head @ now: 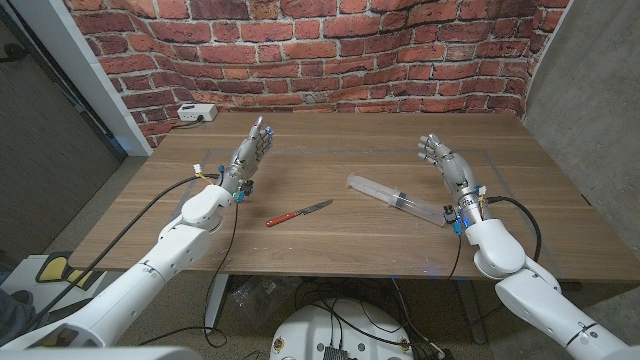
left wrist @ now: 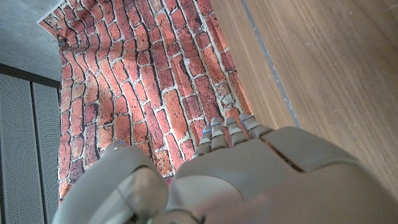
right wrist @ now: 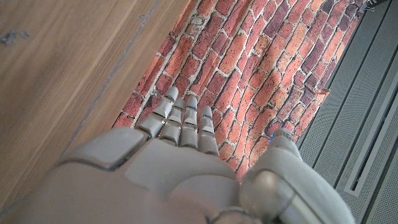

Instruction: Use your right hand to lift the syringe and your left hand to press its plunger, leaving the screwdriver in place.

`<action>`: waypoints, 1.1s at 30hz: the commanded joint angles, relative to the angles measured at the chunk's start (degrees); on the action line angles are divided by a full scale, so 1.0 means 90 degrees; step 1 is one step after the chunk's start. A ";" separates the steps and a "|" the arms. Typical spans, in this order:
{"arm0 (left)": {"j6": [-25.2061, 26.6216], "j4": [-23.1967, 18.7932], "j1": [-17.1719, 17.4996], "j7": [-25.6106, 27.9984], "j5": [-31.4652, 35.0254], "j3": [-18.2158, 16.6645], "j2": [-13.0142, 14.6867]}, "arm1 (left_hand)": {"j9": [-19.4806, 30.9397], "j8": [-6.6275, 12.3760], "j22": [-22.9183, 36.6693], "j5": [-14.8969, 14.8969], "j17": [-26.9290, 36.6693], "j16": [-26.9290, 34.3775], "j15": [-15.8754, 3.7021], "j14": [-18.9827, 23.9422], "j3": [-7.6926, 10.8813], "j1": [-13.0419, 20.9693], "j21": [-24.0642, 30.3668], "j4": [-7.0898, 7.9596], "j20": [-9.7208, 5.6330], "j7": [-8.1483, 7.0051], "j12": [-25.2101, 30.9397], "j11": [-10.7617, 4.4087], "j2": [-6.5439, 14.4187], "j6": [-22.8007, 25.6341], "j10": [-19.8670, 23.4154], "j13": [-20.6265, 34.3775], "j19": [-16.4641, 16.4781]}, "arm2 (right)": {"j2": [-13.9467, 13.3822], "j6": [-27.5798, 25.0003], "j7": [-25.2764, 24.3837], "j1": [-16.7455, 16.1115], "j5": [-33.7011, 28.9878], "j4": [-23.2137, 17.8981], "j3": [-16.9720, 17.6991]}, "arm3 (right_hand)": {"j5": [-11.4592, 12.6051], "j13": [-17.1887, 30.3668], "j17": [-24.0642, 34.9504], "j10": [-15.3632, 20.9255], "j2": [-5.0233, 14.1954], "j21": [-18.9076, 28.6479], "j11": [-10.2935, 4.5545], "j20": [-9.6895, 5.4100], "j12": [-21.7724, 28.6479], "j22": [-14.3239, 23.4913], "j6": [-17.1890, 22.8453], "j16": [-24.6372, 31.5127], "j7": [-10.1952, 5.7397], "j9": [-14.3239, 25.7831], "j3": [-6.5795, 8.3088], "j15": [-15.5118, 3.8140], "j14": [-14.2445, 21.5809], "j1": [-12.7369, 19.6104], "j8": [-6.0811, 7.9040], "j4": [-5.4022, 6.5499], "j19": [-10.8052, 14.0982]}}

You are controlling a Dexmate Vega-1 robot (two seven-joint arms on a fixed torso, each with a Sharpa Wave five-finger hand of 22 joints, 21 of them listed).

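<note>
Syringe (head: 393, 197) lies between red-handled screwdriver (head: 298, 212) and right hand (head: 446, 166); left hand (head: 249, 154) likewise empty, fingers extended.

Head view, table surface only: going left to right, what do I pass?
Left hand → screwdriver → syringe → right hand. Both hands hold nothing, fingers extended.

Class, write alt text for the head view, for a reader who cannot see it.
A clear syringe and a red-handled screwdriver lie apart in the middle of a wooden table, between two robot hands. The left hand and right hand are open and hold nothing; a brick wall stands behind.
</note>
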 commanded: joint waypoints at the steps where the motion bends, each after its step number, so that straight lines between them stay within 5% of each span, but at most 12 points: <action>1: 0.0049 -0.0121 0.0086 0.0079 0.0023 0.0039 -0.0009 | 0.0020 -0.0014 0.0031 -0.0013 0.0022 0.0003 0.0019 0.0027 -0.0022 0.0032 -0.0033 -0.0021 0.0034 0.0006 -0.0025 -0.0015 0.0040 0.0031 0.0031 0.0035 -0.0010 | 0.0176 -0.0114 -0.0893 -0.0521 -0.1164 -0.0300 0.0190 | 0.0018 0.0019 0.0025 -0.0084 0.0009 0.0038 -0.0019 -0.0004 -0.0024 0.0032 0.0026 0.0085 -0.0101 0.0022 0.0015 -0.0053 0.0164 0.0076 0.0009 -0.0057 0.0265; 8: -0.0028 -0.0125 0.0129 0.0142 0.0039 0.0044 -0.0076 | 0.0021 -0.0006 0.0031 -0.0027 0.0022 0.0000 -0.0060 0.0043 -0.0023 0.0061 -0.0031 -0.0029 0.0026 -0.0067 -0.0024 -0.0047 0.0066 0.0080 0.0062 0.0035 0.0006 | 0.0344 -0.0705 -0.1728 -0.0807 -0.2358 -0.0580 0.0301 | 0.0006 0.0018 0.0038 0.0027 0.0002 -0.0028 -0.0363 0.0140 0.0030 0.0049 -0.0022 0.0054 -0.0606 0.0028 -0.0003 -0.0130 0.0217 0.0054 -0.0002 -0.0078 0.0322; 20: -0.0035 -0.0030 0.0059 0.0135 0.0052 0.0092 -0.0152 | 0.0021 -0.0007 0.0031 -0.0048 0.0021 -0.0008 -0.0092 0.0055 -0.0024 0.0098 -0.0030 -0.0040 0.0007 -0.0099 -0.0034 -0.0118 0.0099 0.0120 0.0073 0.0035 0.0022 | 0.0348 -0.1242 -0.2149 -0.0897 -0.3411 -0.0807 0.0269 | 0.0008 0.0017 0.0033 0.0019 0.0000 -0.0125 -0.0329 0.0127 0.0024 0.0051 0.0007 0.0008 -0.0633 0.0029 0.0000 -0.0147 0.0126 0.0073 0.0009 -0.0103 0.0182; 23: -0.0083 0.0006 0.0051 0.0201 0.0088 0.0081 -0.0188 | 0.0021 -0.0007 0.0031 -0.0052 0.0021 -0.0013 -0.0093 0.0048 -0.0024 0.0105 -0.0027 -0.0042 -0.0021 -0.0099 -0.0038 -0.0131 0.0105 0.0128 0.0068 0.0035 0.0033 | 0.0326 -0.1592 -0.2285 -0.0880 -0.3835 -0.0902 0.0191 | 0.0015 0.0016 0.0025 0.0050 0.0004 -0.0156 -0.0139 0.0104 0.0033 0.0050 0.0011 -0.0003 -0.0592 0.0030 0.0014 -0.0182 0.0110 0.0116 0.0010 -0.0137 0.0182; 26: -0.0132 0.0048 0.0037 0.0239 0.0110 0.0074 -0.0227 | 0.0021 0.0017 0.0029 -0.0085 0.0016 0.0007 -0.0174 0.0147 -0.0030 0.0161 0.0034 -0.0062 -0.0268 -0.0121 -0.0022 -0.0187 0.0140 0.0258 0.0160 0.0033 0.0227 | 0.0257 -0.1905 -0.2332 -0.0856 -0.4152 -0.0982 0.0107 | 0.0015 0.0016 0.0023 0.0006 0.0002 -0.0172 -0.0140 0.0076 0.0014 0.0050 -0.0038 -0.0013 -0.0545 0.0030 0.0016 -0.0171 0.0085 0.0127 -0.0009 -0.0147 0.0177; 33: -0.0145 0.0165 -0.0064 0.0118 0.0083 0.0125 -0.0275 | 0.0020 0.0017 0.0027 -0.0106 0.0013 0.0007 -0.0211 0.0189 -0.0038 0.0186 0.0030 -0.0072 -0.0239 -0.0156 -0.0018 -0.0233 0.0152 0.0303 0.0206 0.0032 0.0242 | 0.0087 -0.2772 -0.2506 -0.0871 -0.4946 -0.1232 -0.0099 | 0.0020 0.0016 0.0021 0.0078 0.0017 -0.0188 -0.0244 -0.0020 0.0042 0.0049 -0.0082 0.0048 -0.0504 0.0028 0.0031 -0.0287 0.0263 0.0163 -0.0018 -0.0177 0.0287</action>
